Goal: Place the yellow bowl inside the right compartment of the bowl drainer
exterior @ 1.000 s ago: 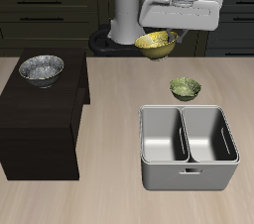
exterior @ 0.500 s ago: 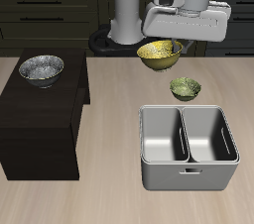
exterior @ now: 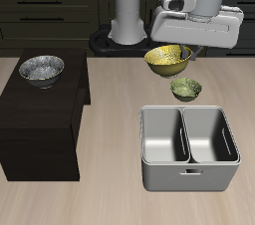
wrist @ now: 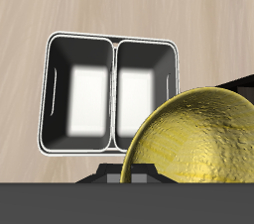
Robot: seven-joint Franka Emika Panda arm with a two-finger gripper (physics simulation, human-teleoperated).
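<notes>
Tool (exterior: 177, 50) clamped on the yellow bowl (exterior: 167, 60), gripping at its rim; bowl is airborne, clear of the worktop (exterior: 110, 139), tilted so the opening faces partly toward the front edge. In ext view it hangs above and behind the bowl drainer (exterior: 189, 177), not yet over either well, and sits just up and beside the green bowl (exterior: 185, 89) w/o touching it. Fingers themselves mostly hidden by the white tool body, so exact pad contact can't be seen.

Drainer rests on the worktop near the front edge, slot handle on the wall facing the front, both wells bare metal w/ divider btwn them. Green bowl sits on the worktop just behind the drainer's back wall.

Wrist view: yellow bowl (wrist: 198, 139) fills a big part of frame, mottled inner surface showing, overlapping one corner of the drainer (wrist: 60, 45); both wells visible.

Silver-grey bowl (exterior: 42, 69) is upright on the dark cabinet (exterior: 40, 129), well apart from everything else. Robot base is at the back of the worktop.
</notes>
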